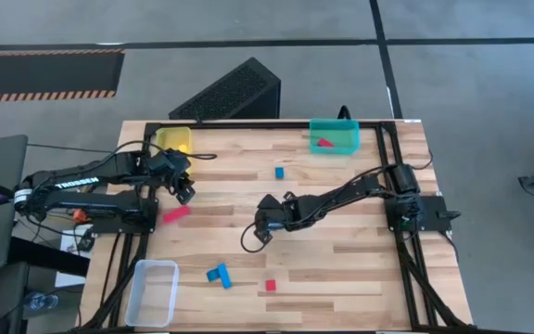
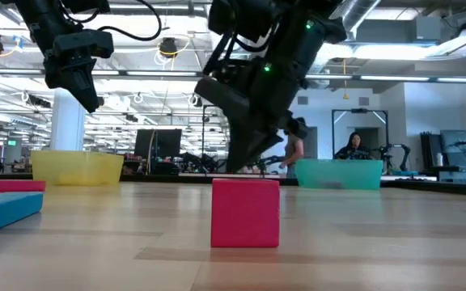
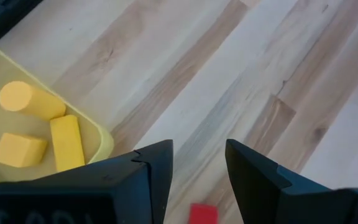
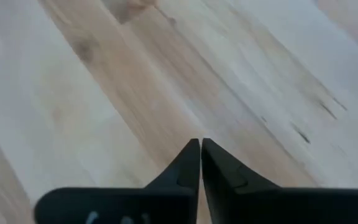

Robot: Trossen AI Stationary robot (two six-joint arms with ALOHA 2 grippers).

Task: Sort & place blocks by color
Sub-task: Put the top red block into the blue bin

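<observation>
Two hands | right hand [image 4: 201, 152] pressed together, empty | left hand [image 3: 197, 168] spread, empty

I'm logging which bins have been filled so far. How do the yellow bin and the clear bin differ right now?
The yellow bin sits at the table's far left corner; the clear bin sits at the near left corner. The yellow bin holds yellow blocks; no block shows in the clear bin. The clear bin looks longer than the yellow bin. Both are translucent, open-topped and rectangular.
</observation>
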